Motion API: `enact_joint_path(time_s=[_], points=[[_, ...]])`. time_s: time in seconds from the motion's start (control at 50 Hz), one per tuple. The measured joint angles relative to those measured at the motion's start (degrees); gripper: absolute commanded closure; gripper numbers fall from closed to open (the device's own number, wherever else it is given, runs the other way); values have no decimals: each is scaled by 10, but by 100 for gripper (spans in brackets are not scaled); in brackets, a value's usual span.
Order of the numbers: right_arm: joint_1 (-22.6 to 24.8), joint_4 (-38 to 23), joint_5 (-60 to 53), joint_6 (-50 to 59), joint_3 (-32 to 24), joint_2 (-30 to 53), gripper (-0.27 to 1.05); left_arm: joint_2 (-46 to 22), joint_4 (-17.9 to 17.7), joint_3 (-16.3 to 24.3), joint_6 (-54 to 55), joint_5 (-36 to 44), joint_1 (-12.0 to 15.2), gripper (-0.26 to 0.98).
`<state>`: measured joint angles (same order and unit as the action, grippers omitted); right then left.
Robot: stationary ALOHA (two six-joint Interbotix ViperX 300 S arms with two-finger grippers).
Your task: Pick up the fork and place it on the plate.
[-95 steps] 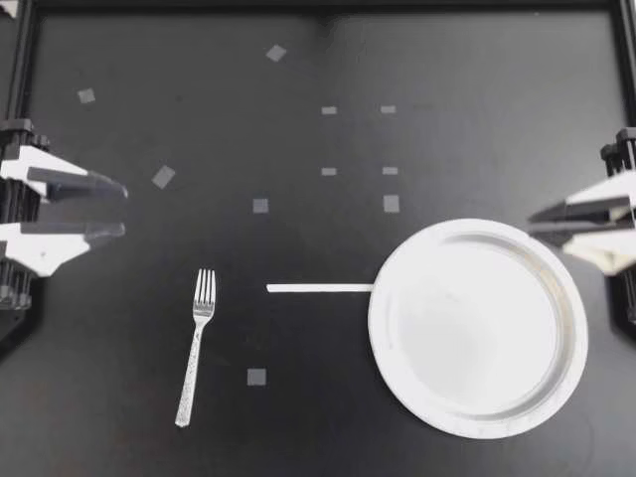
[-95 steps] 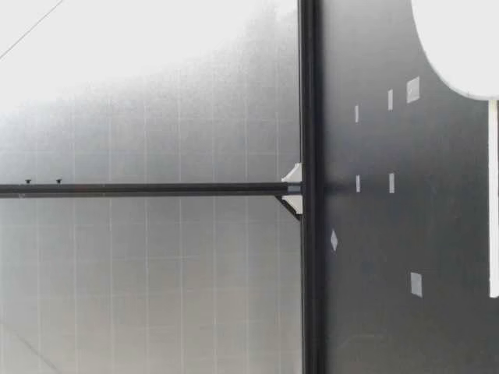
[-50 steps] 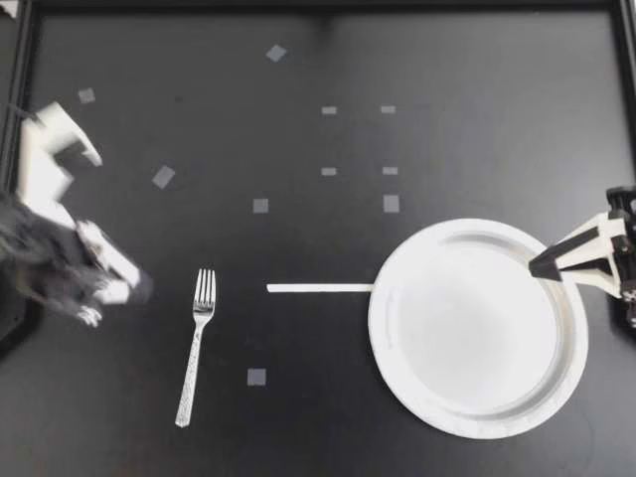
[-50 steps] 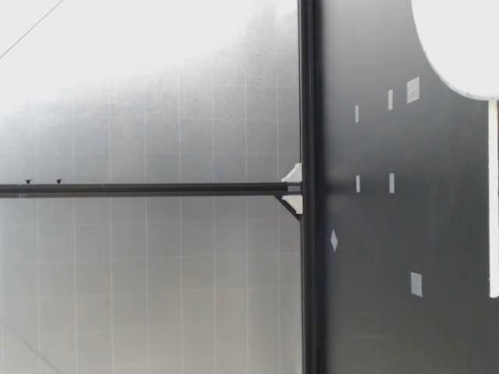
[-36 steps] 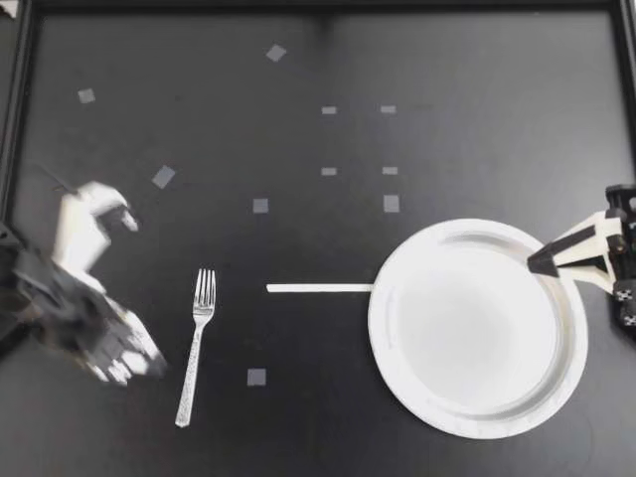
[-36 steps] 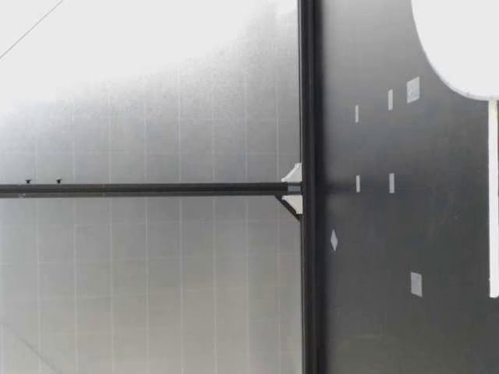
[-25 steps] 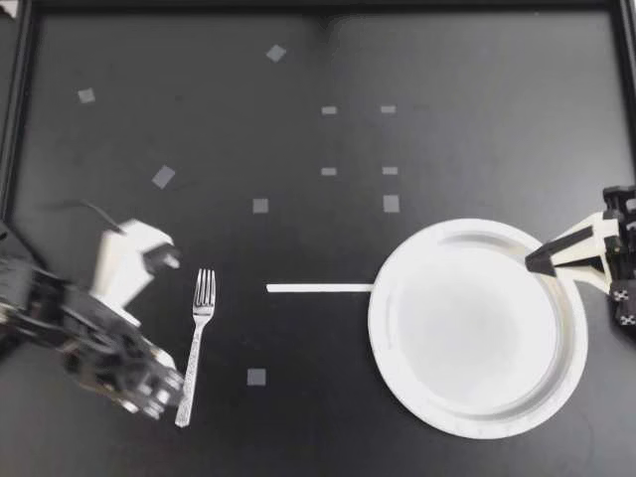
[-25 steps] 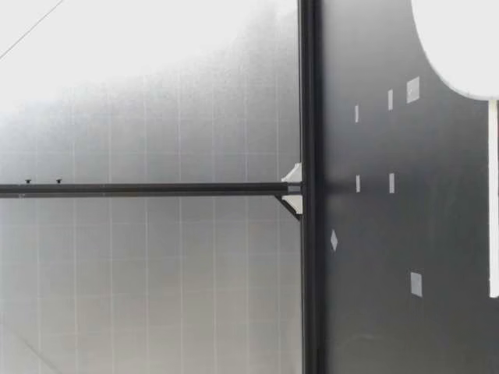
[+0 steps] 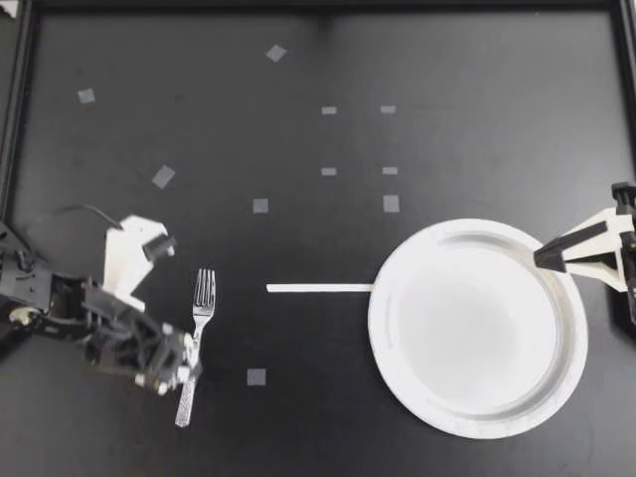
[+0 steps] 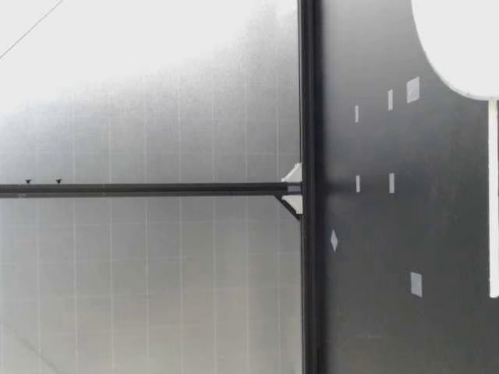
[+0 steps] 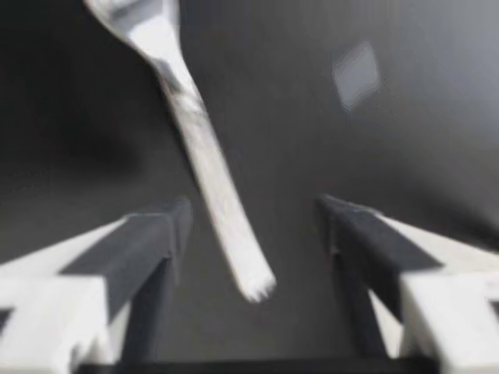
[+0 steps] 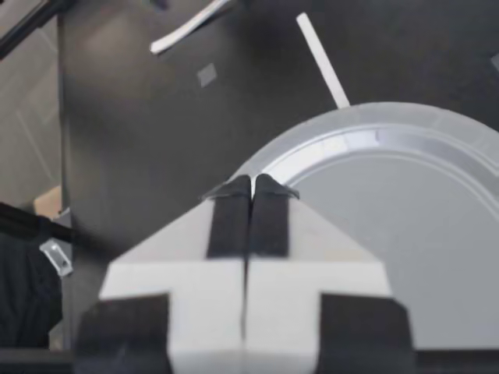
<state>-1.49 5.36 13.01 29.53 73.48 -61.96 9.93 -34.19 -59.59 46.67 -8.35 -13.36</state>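
Note:
A silver fork [image 9: 198, 328] lies on the black table, tines toward the far side. My left gripper [image 9: 180, 376] hovers over the handle's lower part. In the left wrist view the fork's handle [image 11: 210, 171] runs between the open fingers [image 11: 152, 241] without touching either, and its end lies midway between them. The white plate [image 9: 477, 328] sits at the right. My right gripper [image 9: 543, 260] is shut above the plate's right rim; its wrist view shows the tips [image 12: 252, 185] pressed together over the plate [image 12: 405, 202]. The low view shows only an edge of the plate [image 10: 460, 39].
A white strip [image 9: 319, 288] lies between the fork and the plate. Small grey tape squares dot the table, one [image 9: 256, 377] just right of the fork's handle. A black frame rail [image 9: 318, 5] borders the table.
My left arm swung from the left edge down to the fork's handle and its fingers opened around it. The right gripper closed and came down by the plate's rim. The fork has not moved.

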Motion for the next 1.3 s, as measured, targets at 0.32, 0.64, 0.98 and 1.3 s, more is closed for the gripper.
enact_joint_path(time_s=[0.32, 0.64, 0.98, 1.3], points=[[0, 0, -6, 0, 9, 0, 94, -8, 46, 7, -3, -60, 54, 15], [0, 1, -23, -3, 18, -1, 94, -65, 73, 61, -4, -88, 72, 15], [0, 1, -23, -1, 24, -22, 94, -79, 77, 76, -4, -110, 72, 15], [0, 3, -23, -1, 26, -28, 94, -83, 79, 76, -3, -111, 73, 16]])
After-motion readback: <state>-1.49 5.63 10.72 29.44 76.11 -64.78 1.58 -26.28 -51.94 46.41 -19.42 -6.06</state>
